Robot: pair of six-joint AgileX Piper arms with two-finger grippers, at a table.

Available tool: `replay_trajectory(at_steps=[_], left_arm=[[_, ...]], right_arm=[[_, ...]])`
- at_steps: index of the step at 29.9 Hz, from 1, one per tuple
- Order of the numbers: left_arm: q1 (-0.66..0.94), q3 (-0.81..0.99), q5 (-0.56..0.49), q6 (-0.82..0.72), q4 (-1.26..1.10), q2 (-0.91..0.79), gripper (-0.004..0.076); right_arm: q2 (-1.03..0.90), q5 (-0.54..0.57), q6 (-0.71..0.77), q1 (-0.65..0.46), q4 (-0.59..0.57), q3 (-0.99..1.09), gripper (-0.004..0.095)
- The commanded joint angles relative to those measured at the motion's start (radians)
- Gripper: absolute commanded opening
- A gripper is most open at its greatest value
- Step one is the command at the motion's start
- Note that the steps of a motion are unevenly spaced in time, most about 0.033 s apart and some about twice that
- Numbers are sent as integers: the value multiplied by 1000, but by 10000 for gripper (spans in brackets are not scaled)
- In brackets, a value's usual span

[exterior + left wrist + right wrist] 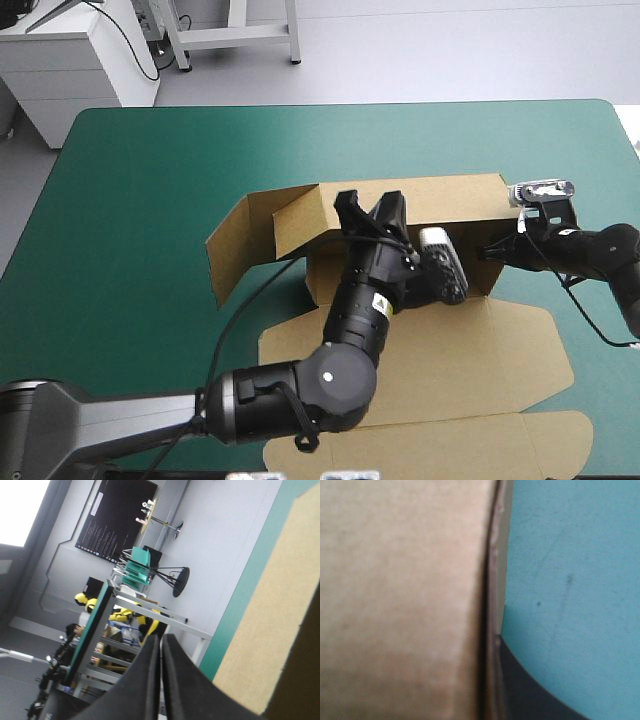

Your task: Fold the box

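- Left arm [340,340] up close; left gripper [368,203] pressed together, empty, held above the box [455,195] near its 12 o'clock wall.
- Box mid-table [150,180], walls up, lid flat toward 6, long axis 9 to 3.
- Right gripper [492,250] apparently pinching the 3 o'clock wall, so probably handier for tucking.
- Yellow sticker [380,303] on left arm, unreadable.

The high camera sits above and behind the robot, facing forward and down, far enough off to take in the whole table [130,180] and the box [440,200]. The left wrist camera looks along the left gripper [161,642], tipped sideways, out level past the table's edge, with the box beside the gripper. The right wrist camera, above the right gripper [492,250], is pressed close against the box, with the table mat beside it. All three views share the box.
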Motion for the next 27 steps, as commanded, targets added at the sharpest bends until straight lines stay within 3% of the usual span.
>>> replay_trajectory(at_steps=[1,14,27], left_arm=[[57,-89,-40,3,-46,-94,-2],[521,-229,-191,144,-441,-215,-2],[1009,-225,-227,348,-879,-254,-2]], right_arm=[[-31,50,19,2,26,-21,25],[-41,136,55,2,26,-56,24],[-41,282,207,2,-47,-302,25]])
